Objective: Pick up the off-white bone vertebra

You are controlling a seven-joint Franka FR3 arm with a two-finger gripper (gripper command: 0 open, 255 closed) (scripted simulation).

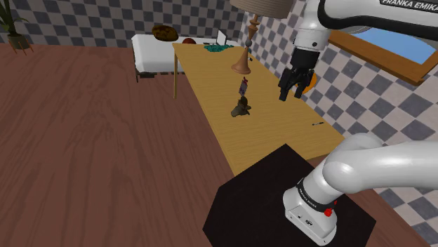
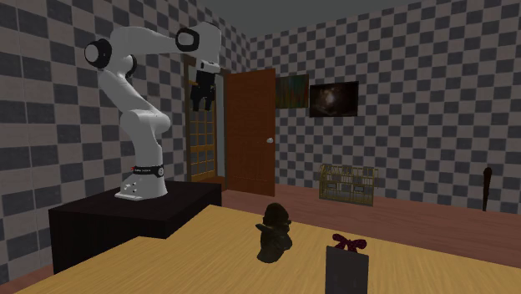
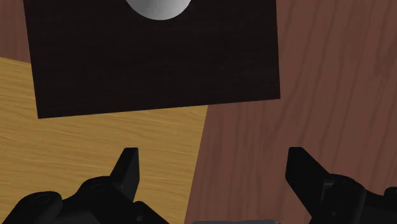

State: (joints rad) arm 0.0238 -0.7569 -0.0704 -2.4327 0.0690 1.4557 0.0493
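- Pincer (image 3: pixel 215 170): its two black fingers (image 3: pixel 127 168) stand wide apart, with nothing between them and nothing held.
- In the wrist view, the black stand top (image 3: pixel 153 70) lies below the pincer. A corner of the yellow wood table (image 3: pixel 95 146) and the brown plank floor (image 3: pixel 318 83) lie beside it.
- In the shoulder view, the pincer (image 1: pixel 295 84) hangs high in the air, fingers pointing down, near the checkered wall.
- Bone (image 1: pixel 241 107): it lies on the table, below and to the shoulder view's left of the pincer. It is well apart from it and untouched.
- The bone renders dark olive-brown, not off-white.
- A small dark box with a red bow (image 1: pixel 243 87) stands near the bone, farther along the table. A lamp base (image 1: pixel 242 62) stands beyond it.
- In the second exterior view, the pincer (image 2: pixel 201 93) is up by the door. The bone (image 2: pixel 275 234) sits far lower, to that view's right.
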